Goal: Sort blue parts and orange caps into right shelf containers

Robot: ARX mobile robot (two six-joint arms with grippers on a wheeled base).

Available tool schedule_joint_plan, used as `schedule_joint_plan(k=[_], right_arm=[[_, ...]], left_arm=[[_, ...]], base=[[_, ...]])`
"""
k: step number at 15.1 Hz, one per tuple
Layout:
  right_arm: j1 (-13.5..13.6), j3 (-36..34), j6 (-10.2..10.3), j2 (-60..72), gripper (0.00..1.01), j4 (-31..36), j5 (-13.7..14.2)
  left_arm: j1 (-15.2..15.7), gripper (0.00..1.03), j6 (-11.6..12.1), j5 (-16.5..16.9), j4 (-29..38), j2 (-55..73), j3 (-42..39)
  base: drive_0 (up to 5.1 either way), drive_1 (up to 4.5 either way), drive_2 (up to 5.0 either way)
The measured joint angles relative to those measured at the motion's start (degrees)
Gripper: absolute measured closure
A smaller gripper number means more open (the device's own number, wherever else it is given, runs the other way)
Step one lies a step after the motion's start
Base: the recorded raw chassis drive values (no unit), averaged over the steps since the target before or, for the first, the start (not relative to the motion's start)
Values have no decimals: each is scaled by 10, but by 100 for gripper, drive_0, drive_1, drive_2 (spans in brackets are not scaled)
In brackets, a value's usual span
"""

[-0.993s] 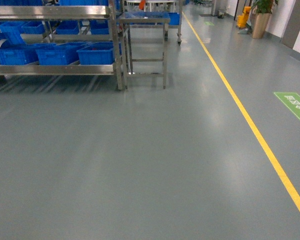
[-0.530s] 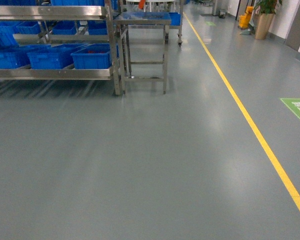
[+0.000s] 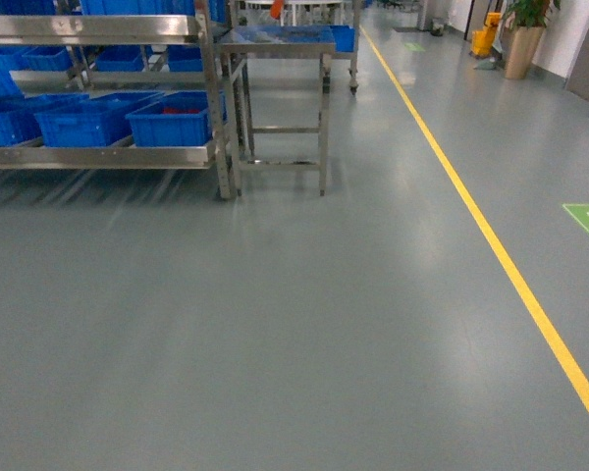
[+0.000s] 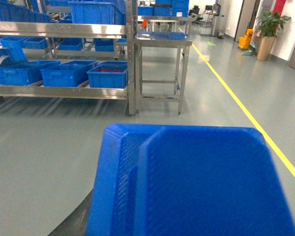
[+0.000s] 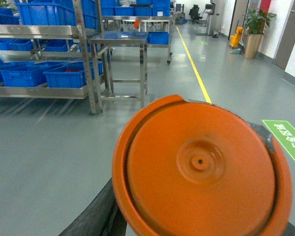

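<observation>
A flat blue part (image 4: 196, 182) fills the lower half of the left wrist view, held off the floor by my left gripper; only one dark finger (image 4: 74, 222) shows beside it. A round orange cap (image 5: 201, 167) fills the right wrist view in the same way, held by my right gripper, with a dark finger (image 5: 93, 211) at its lower left. The right shelf containers (image 3: 172, 118) are bright-blue crates in a row on the low steel shelf at the upper left, also seen as crates (image 4: 108, 74) and crates (image 5: 66, 76). Neither gripper shows in the head view.
A steel shelf rack (image 3: 216, 98) stands at the far left, and a steel table (image 3: 280, 41) with a blue tray stands against its right end. Grey floor lies between me and them. A yellow floor line (image 3: 491, 235) runs on the right, with a potted plant (image 3: 525, 34) beyond.
The shelf rack and table have slid left and lower in the head view and look slightly nearer. The base has rolled towards them.
</observation>
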Motion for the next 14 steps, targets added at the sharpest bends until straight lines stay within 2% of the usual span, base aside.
schedule_joint_plan(k=[14], right_arm=[[0, 0, 0, 0, 57, 1, 0]], left_arm=[[0, 60, 0, -1, 0, 0, 0]], base=[[3, 436, -431]])
